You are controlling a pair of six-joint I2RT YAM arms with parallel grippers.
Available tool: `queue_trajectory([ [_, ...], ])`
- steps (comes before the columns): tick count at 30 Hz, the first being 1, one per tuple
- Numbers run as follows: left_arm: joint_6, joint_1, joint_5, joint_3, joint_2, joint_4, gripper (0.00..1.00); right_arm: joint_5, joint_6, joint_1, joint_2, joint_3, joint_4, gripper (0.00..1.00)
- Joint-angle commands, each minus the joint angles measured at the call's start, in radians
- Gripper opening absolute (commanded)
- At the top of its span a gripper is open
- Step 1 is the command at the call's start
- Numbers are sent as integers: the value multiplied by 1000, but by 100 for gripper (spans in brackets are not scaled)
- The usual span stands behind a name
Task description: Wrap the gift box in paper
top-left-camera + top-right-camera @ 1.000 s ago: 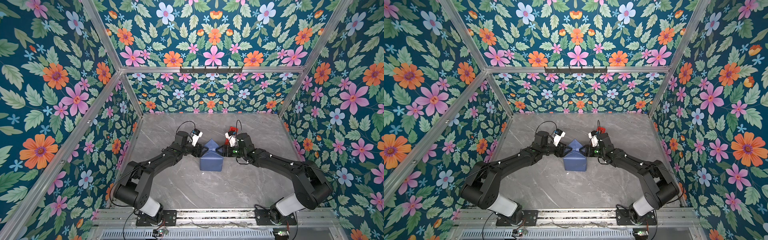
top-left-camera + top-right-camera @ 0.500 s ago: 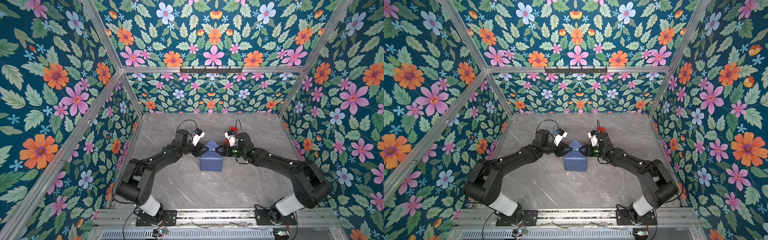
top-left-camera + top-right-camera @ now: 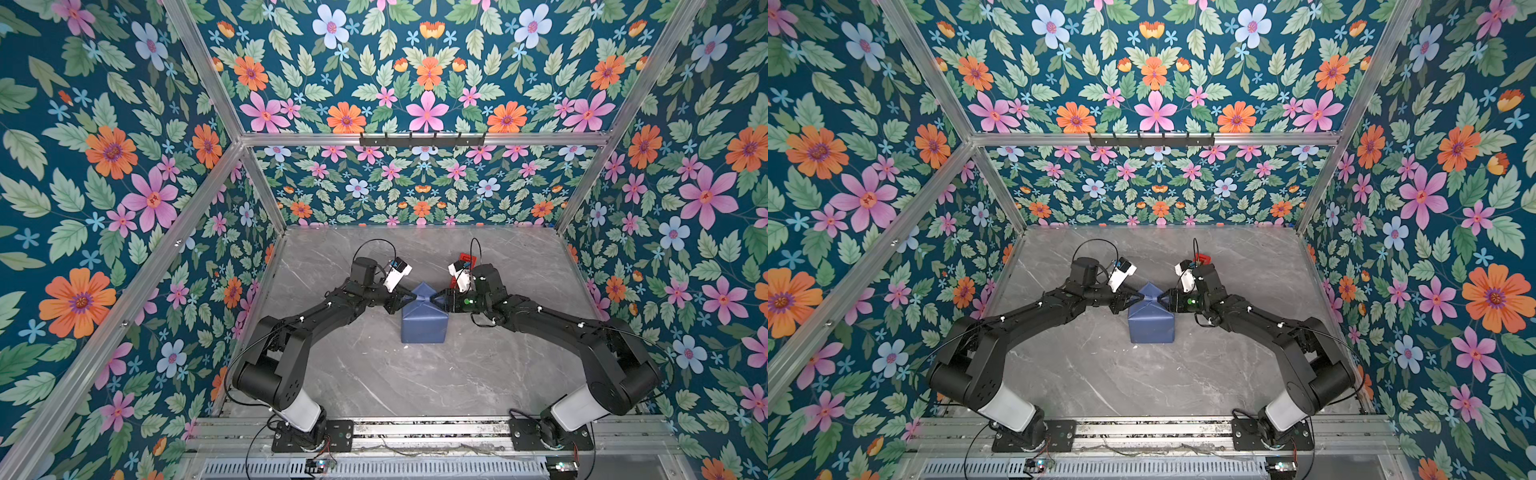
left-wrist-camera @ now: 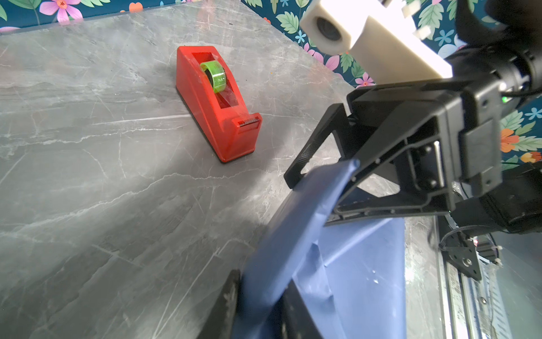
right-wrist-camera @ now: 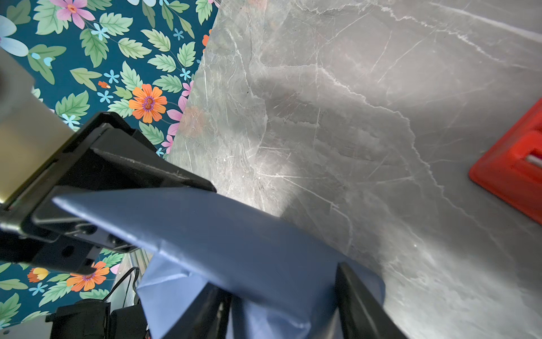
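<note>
**Two sets of fingers met at the far-end fold of the parcel.**

The paper (image 3: 424,326) covered the gift box completely at mid-worktop (image 3: 374,382). Its peaked end flap ran between the left fingers (image 4: 231,293), which stood narrow around it, though a firm pinch could not be told. The right fingers (image 5: 355,296) were set wider, straddling the flap's tip. Opposed pulls could tear the crease, and a loose hold could let the fold spring open. The tape dispenser (image 4: 205,117) sat beyond them.
</note>
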Motion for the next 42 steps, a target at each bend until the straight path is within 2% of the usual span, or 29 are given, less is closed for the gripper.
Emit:
queue_trajectory([
  [1,14,-3,43,6,1,-20,21,22,-22,2,9,-1,-85,56],
  [12,6,-3,52,14,1,-24,8,24,-21,2,9,-3,-85,56],
  [15,6,-3,59,14,3,-26,7,24,-19,2,13,-5,-83,56],
  [18,9,-3,64,15,1,-25,14,24,-19,2,10,-4,-82,56],
  [23,8,-3,74,21,0,-10,31,25,-22,3,9,-6,-85,56],
  [32,-4,-4,102,64,38,7,36,22,-18,2,12,-6,-81,56],
  [34,-4,-4,115,77,46,6,34,24,-19,2,11,-6,-81,56],
  [38,-9,-6,132,95,54,6,21,25,-21,2,10,-7,-82,56],
  [42,-11,-8,140,106,60,6,13,25,-18,2,12,-7,-79,56],
])
